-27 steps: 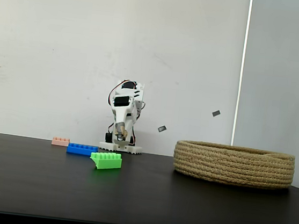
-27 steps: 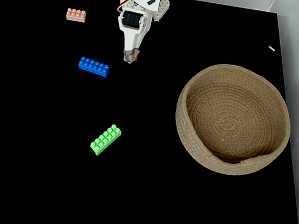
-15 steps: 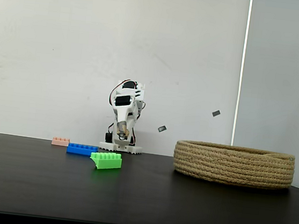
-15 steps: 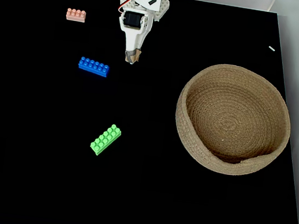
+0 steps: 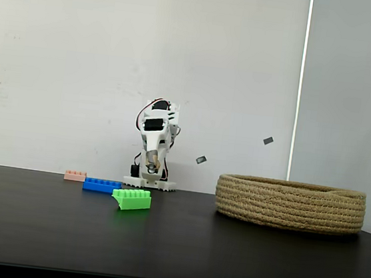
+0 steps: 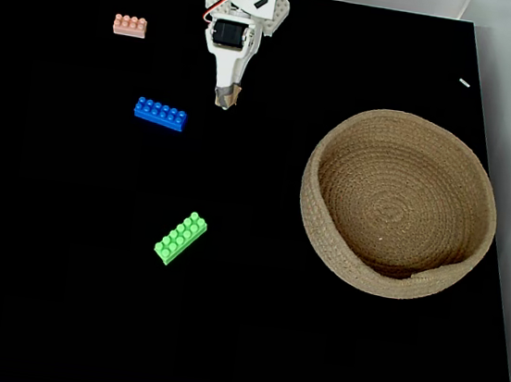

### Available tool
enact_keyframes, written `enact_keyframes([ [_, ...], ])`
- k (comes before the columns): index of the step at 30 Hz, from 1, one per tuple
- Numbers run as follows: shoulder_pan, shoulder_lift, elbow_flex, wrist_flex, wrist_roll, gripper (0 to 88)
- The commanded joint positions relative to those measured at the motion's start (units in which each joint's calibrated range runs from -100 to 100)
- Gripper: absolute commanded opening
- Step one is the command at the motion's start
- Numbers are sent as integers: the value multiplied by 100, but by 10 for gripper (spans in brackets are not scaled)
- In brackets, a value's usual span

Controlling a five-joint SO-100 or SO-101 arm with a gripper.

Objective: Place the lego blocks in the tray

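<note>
We see the gripper pressed together, empty; the blue brick lies just left in the top-down fixed view, long axis near-horizontal.

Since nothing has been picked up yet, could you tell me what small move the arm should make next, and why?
Probably swing the claw toward the blue brick, the nearest to it in the top-down fixed view. All three bricks lie on the table, the basket holds none, and the claw looks shut and holds nothing, so it should open first.
</note>
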Motion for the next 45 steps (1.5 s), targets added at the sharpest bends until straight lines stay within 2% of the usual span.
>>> enact_keyframes([
  [1, 94, -75, 6, -94, -39, 1],
  [7, 28, -75, -3, -86, 78, 1],
  [16, -87, -57, -204, 31, -49, 2],
  [18, -13, 209, -806, 373, -103, 8],
  [23, 308, 2006, -3487, 2113, -20, 90],
  [26, 688, 3176, -4591, 2855, 303, 92],
  [29, 1355, 3975, -4919, 2938, 601, 112],
  [34, 2914, 4620, -4883, 2322, 1182, 183],
  [39, 3994, 5317, -4436, 706, 1680, 246],
  [45, 4653, 6202, -5047, 1097, 2237, 267],
])
